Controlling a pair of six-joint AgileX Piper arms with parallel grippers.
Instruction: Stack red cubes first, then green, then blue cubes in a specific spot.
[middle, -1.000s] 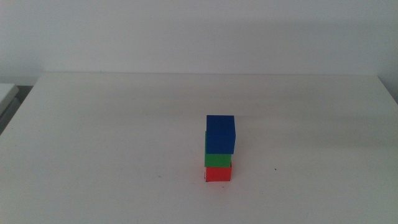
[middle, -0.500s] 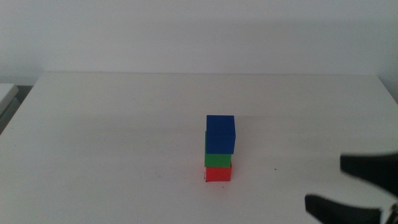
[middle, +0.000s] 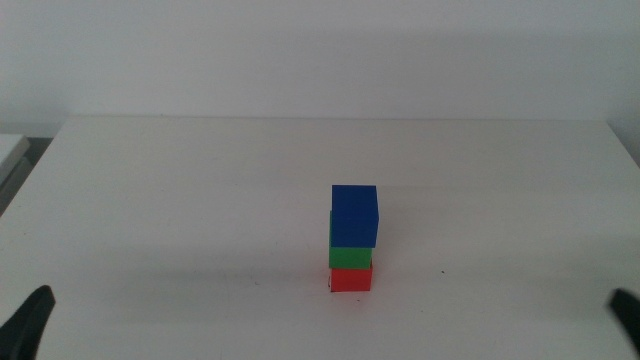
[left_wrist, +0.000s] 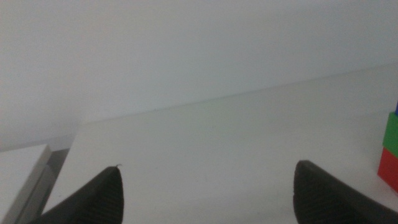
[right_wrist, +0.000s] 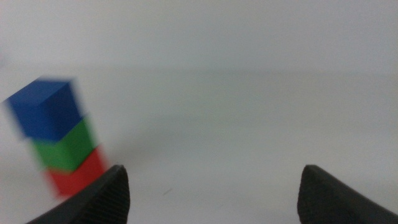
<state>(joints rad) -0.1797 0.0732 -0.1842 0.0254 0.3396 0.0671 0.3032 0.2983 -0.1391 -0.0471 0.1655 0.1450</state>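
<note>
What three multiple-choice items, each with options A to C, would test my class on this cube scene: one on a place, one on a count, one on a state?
1. Where is the green cube?
A. Between the red and the blue cube
B. On top of the stack
C. Alone on the table

2. How many cubes make up the stack?
A. Two
B. Three
C. Four

3. How are the two grippers?
A. Both shut on cubes
B. One holds the blue cube
C. Both open and holding nothing

Answers:
1 A: the green cube sits on the red cube and under the blue cube.
2 B: one red, one green and one blue cube stand on the table.
3 C: the left gripper and the right gripper each show jaws set wide apart, nothing between them, away from the stack.
</note>
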